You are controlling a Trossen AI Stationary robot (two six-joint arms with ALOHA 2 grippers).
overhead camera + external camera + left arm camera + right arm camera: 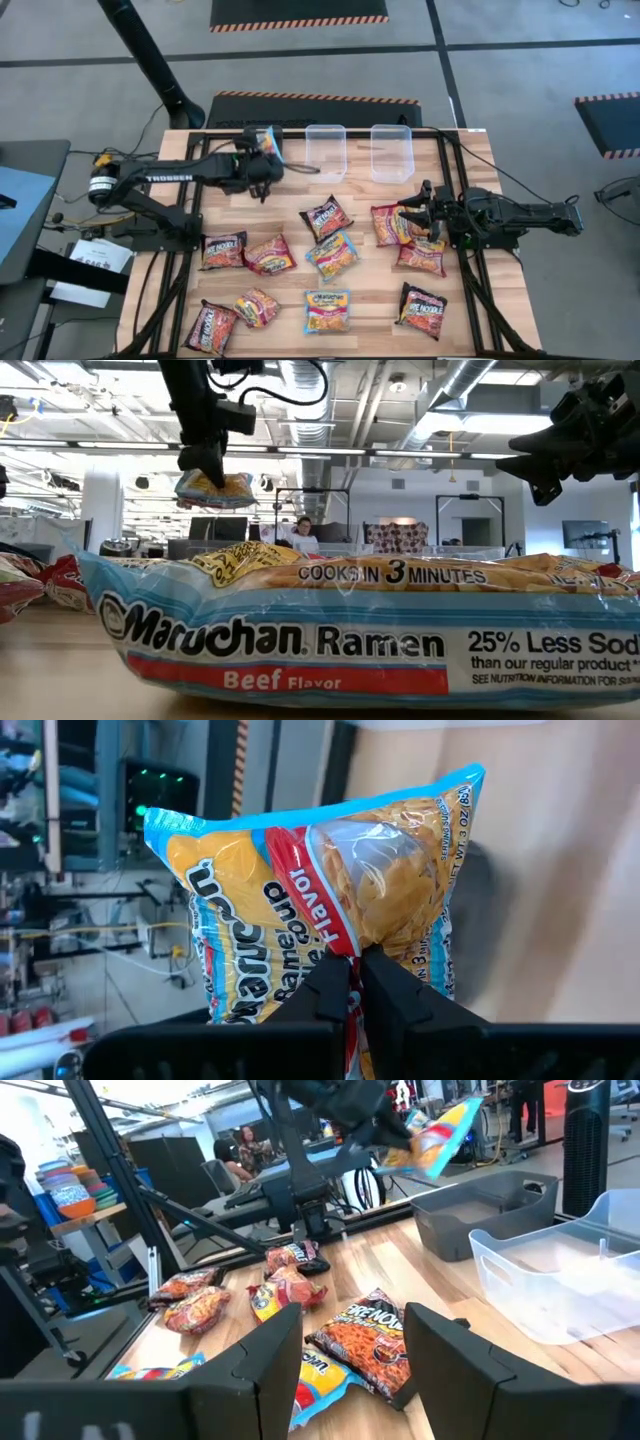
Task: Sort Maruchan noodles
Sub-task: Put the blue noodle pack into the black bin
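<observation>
High view first: the left gripper [268, 160] is pinching a light blue and yellow packet [270, 143] near the table's far edge, just left of two clear bins [326, 151], while the right gripper [412, 212] is hanging with its fingers apart over the red packets [392, 224] on the right side of the wooden table [380, 300]. The other noodle packets are lying scattered across the boards: a black and red packet [326, 217] in the middle, a second blue and yellow one [333, 254] just below it, more red and black ones toward the left and near edges. Low view now: a big blue beef-flavor packet [360, 640] is filling the foreground, the carried packet is dangling in the air from the left gripper's dark fingers, and the right gripper is hovering at upper right. A person [300, 536] is sitting in the room far behind. Left wrist view: the two fingers are clamping tight on the packet's lower edge, the packet standing upright above them. Right wrist view: its own fingers are spread wide with nothing between them, packets lying on the wood ahead, a dark bin [480, 1215] and a clear bin beyond, and the left arm holding its packet aloft past them.
</observation>
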